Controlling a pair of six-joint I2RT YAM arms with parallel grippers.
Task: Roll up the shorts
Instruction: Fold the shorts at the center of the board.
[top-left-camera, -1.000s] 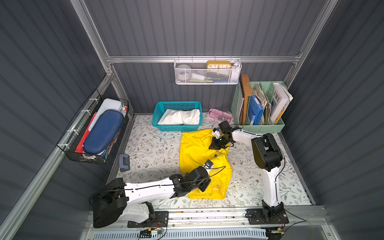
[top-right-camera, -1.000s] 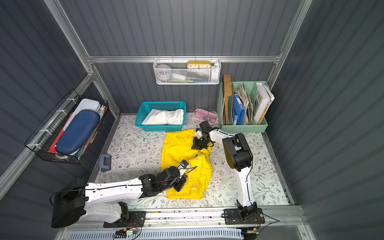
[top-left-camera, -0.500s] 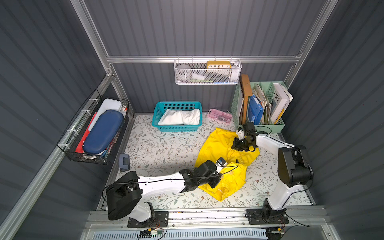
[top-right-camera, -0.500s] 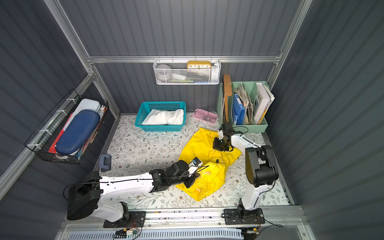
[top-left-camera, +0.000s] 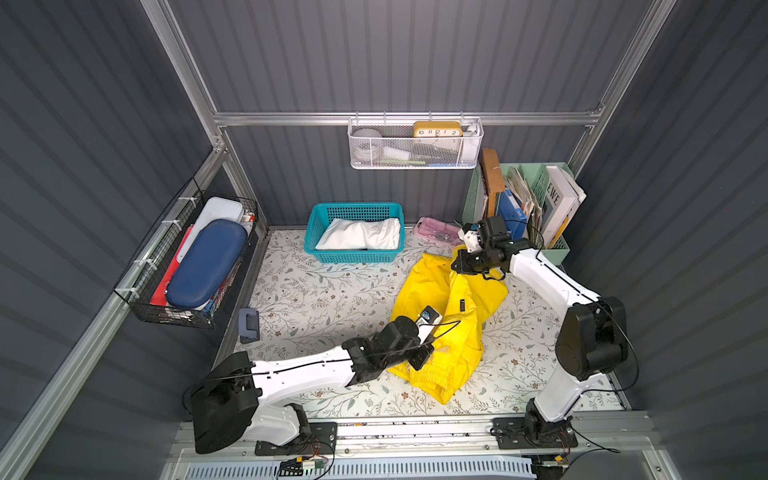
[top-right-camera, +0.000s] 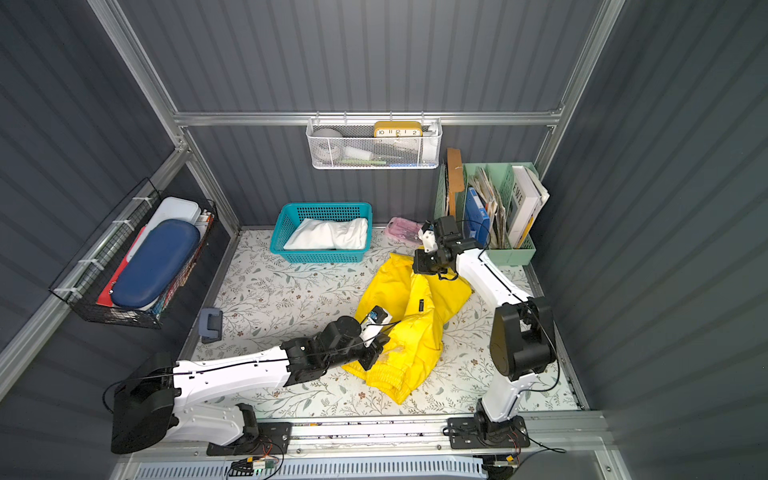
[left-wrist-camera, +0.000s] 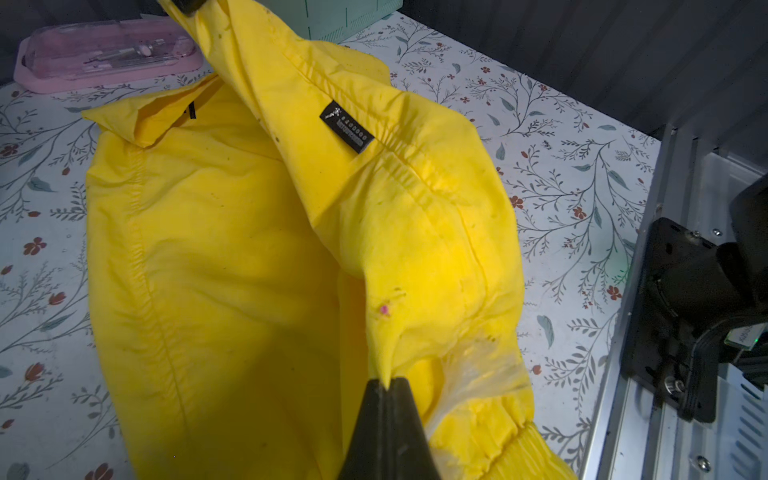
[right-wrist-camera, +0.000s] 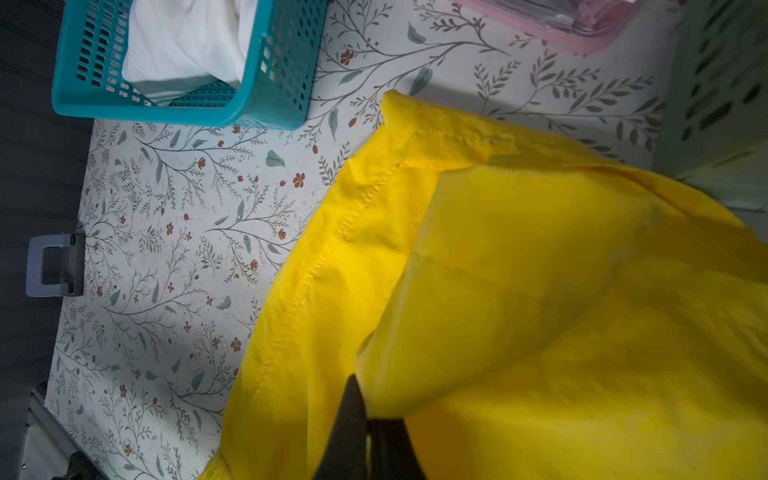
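Left gripper (left-wrist-camera: 386, 384): pinched closed on a fold near the waistband (left-wrist-camera: 515, 440)
Yellow shorts (top-left-camera: 428, 291): crumpled on floral mat (top-left-camera: 332, 291); likely light, limp, slippery, so best taken at hems or elastic
Right gripper (right-wrist-camera: 365, 399): clamped on the far leg end
White shorts (top-left-camera: 361, 235): in teal basket (top-left-camera: 311, 249)

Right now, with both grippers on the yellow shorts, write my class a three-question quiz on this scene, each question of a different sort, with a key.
1. True or false: the white shorts lie inside the teal basket.
2. What is the left gripper pinching? A) the basket's rim B) a fold of the yellow shorts C) nothing at all
3. In a few words: are the yellow shorts rolled up yet, and what does the right gripper hold?

Key: 1 true. 2 B. 3 Not rolled: they are loose and crumpled, and the right gripper is shut on them too.
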